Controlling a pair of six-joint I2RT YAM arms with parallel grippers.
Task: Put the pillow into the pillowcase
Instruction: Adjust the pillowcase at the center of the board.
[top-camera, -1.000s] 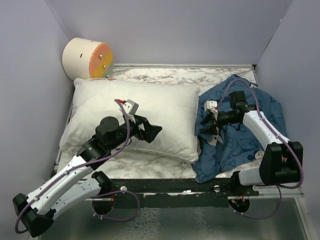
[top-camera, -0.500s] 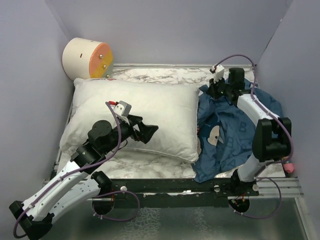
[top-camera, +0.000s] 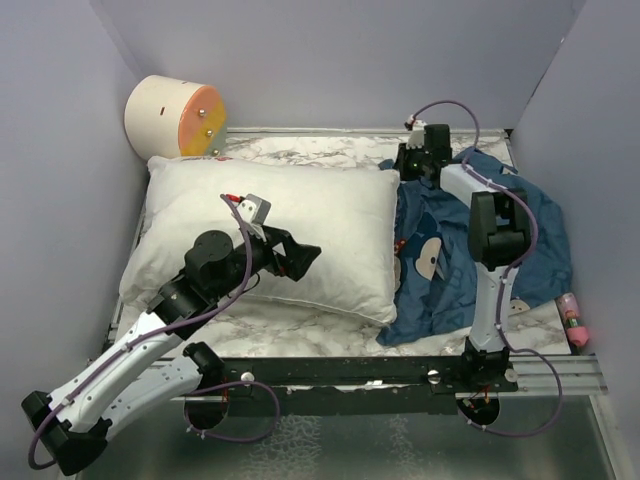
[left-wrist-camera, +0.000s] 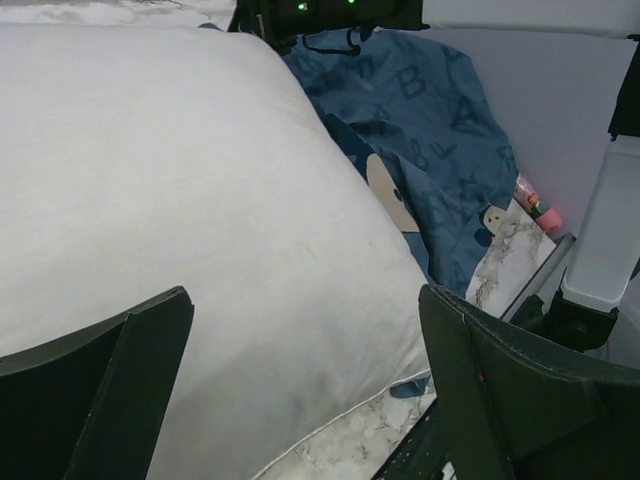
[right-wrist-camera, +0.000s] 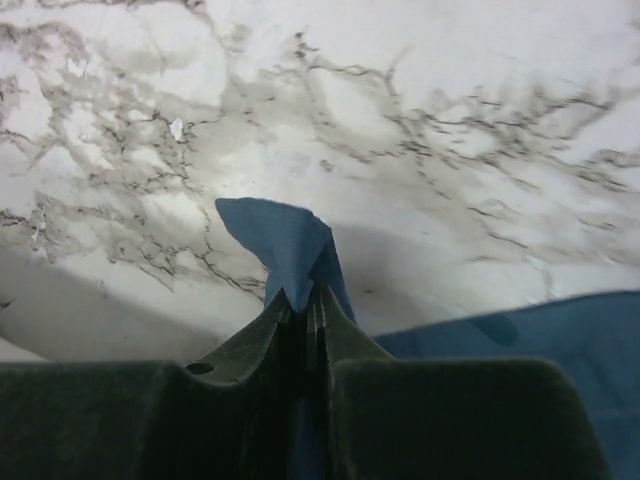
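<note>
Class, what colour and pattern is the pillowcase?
The pillowcase is blue, printed with darker letters and cartoon faces; the left wrist view shows it best.

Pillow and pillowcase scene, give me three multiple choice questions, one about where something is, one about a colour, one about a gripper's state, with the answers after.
1. Where does the pillowcase lie relative to the pillow?
A. On the right arm's side of it
B. On the left arm's side of it
C. Spread on top of it

2. What colour is the flat face of the cream cylinder at the far left corner?
A. Green
B. Orange
C. Black

3. What state is the right gripper in?
A. Wide open above the marble
B. Shut on the pillow
C. Shut on a fold of the pillowcase

Answers:
1 A, the overhead view shows the blue fabric against the pillow's edge on the right arm's side.
2 B, its round face is orange.
3 C, the right wrist view shows blue cloth pinched between closed fingers.
</note>
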